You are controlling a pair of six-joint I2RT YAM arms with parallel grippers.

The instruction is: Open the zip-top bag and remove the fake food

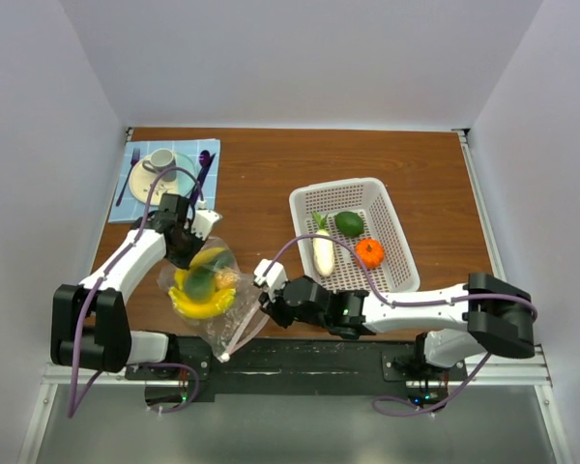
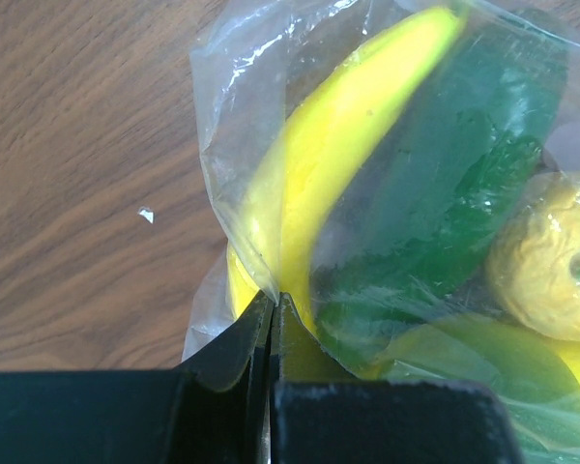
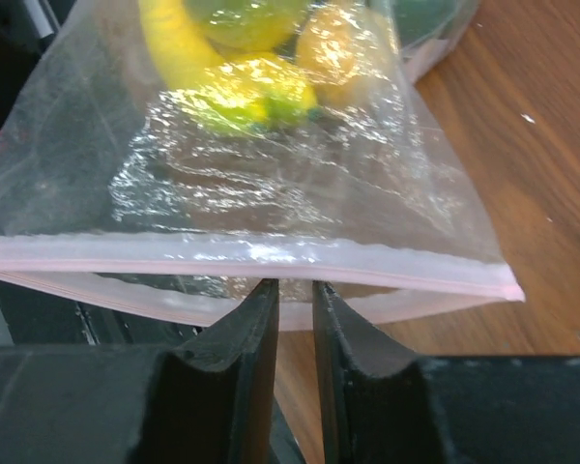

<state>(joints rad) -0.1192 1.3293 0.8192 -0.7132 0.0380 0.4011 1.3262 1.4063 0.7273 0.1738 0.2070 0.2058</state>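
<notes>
Zip-top bag (image 1: 234,314) lies on the table btw the two arms, at the near-left. Its long axis runs diagonally, from the far-left end to the mouth at the near-right.

L gripper (image 2: 273,302) has its jaws pressed together on the plastic at the far, closed end, right by the banana (image 2: 338,145). So that end is pinned.

R gripper (image 3: 295,290) sits at the mouth end. Its jaws are narrow, w/ a slim gap showing. The zip strip (image 3: 251,256) runs crosswise just ahead of the fingertips, side to side across the R wrist view. The mouth looks slightly parted: one pink lip higher, a second lip lower, right at the tips. Can't tell if the tips actually bite that lower lip or only touch it.

Fake food (image 1: 201,290): banana, dark green piece and yellow bits are inside the bag, bunched toward the L-gripper end, away from the mouth. Other pieces lie in the white basket (image 1: 391,198), off to the right.

My read: opening turns on R pulling one lip away at right angles to the strip while L anchors the far end. R arm is the nearer one to the zip, by far.
</notes>
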